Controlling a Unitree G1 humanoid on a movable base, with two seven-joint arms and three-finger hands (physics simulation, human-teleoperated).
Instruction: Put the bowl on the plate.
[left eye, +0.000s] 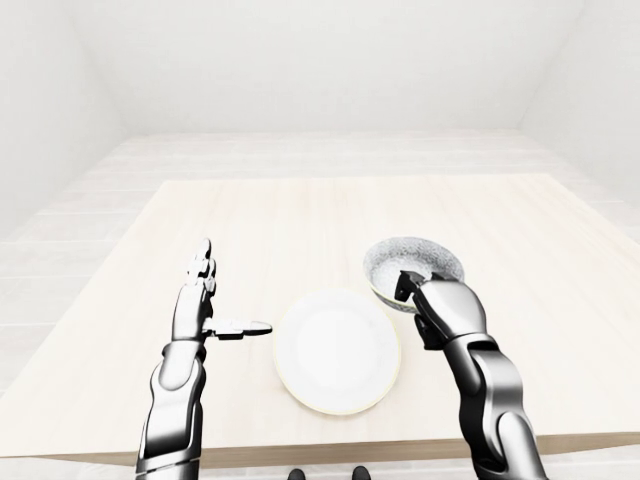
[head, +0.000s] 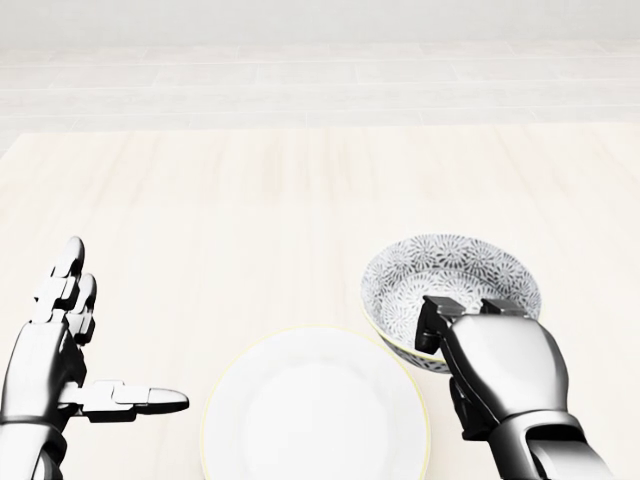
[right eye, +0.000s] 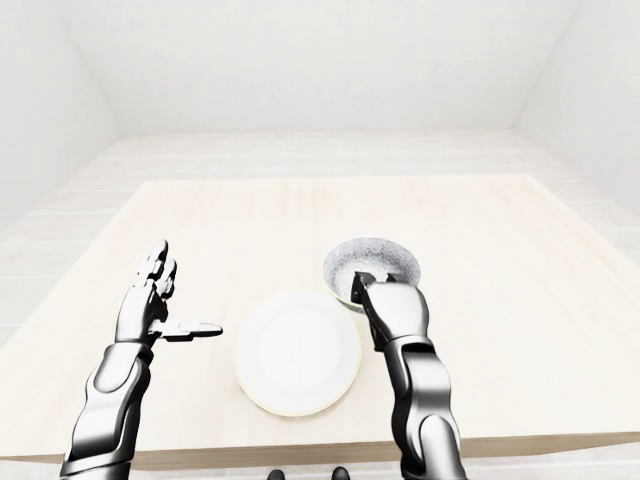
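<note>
- bowl (head: 450, 275): patterned, glazed-looking, reads as ceramic. My call: rigid, moderately heavy, slick, and it will chip if set down hard.
- Position: at the plate's upper right in the head view. Its lower-left edge just overlaps the plate (head: 315, 410) rim, so it isn't centred over it. It looks raised off the table and tipped a little toward the camera, but I can't confirm the clearance from these views.
- Grip point: the rim is the only real handle, pinching the wall inside and out. A one-sided rim pinch lets the bowl swing, so I'd keep it level and go slow.
- right hand (head: 500, 375): clamped on the bowl's near rim. Dark fingers (head: 432, 325) hook over the lip into the inside. The thumb is hidden behind the back of the hand and presumably presses the outer wall, though I can't see it.
- Plate: plain white, flat on the table, nothing on it, at bottom centre of the head view.
- left hand (head: 50, 370): spread wide, fingers straight up, thumb pointing toward the plate. It holds nothing, touches nothing, and sits apart from the plate's left edge.
- table (head: 250, 200): pale wood, with only these two items on it.
- Next, as I judge it: shift the bowl down-left in the head view until it's over the plate's centre, lower it gently, then release.
</note>
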